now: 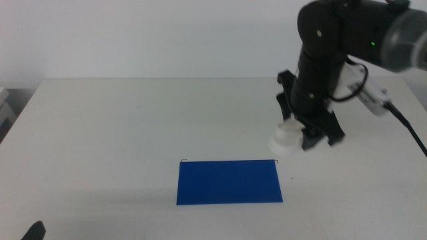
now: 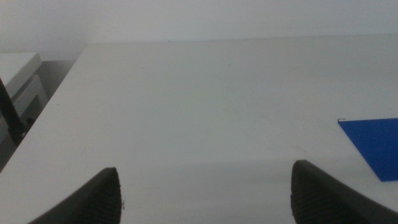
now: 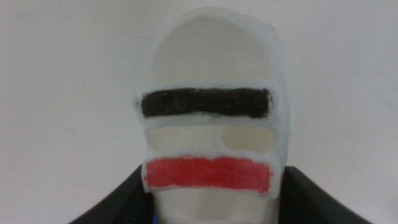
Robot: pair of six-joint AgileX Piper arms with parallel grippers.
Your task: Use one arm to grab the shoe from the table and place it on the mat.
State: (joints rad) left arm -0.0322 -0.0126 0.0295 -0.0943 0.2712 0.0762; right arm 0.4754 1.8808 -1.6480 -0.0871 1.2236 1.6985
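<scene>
The shoe (image 1: 284, 138), white with a black and a red strap, is between the jaws of my right gripper (image 1: 305, 135), just behind the right far corner of the dark blue mat (image 1: 229, 181). The right arm (image 1: 333, 40) reaches down to it from the upper right. In the right wrist view the shoe (image 3: 211, 106) fills the picture and the right gripper (image 3: 208, 208) closes on its sides near the red strap. I cannot tell whether the shoe touches the table (image 1: 133, 127). My left gripper (image 2: 205, 193) is open and empty, waiting at the front left (image 1: 33, 231).
The mat's corner also shows in the left wrist view (image 2: 376, 144). A grey-white object (image 2: 18, 81) stands off the table's left edge. The table's back edge meets a pale wall.
</scene>
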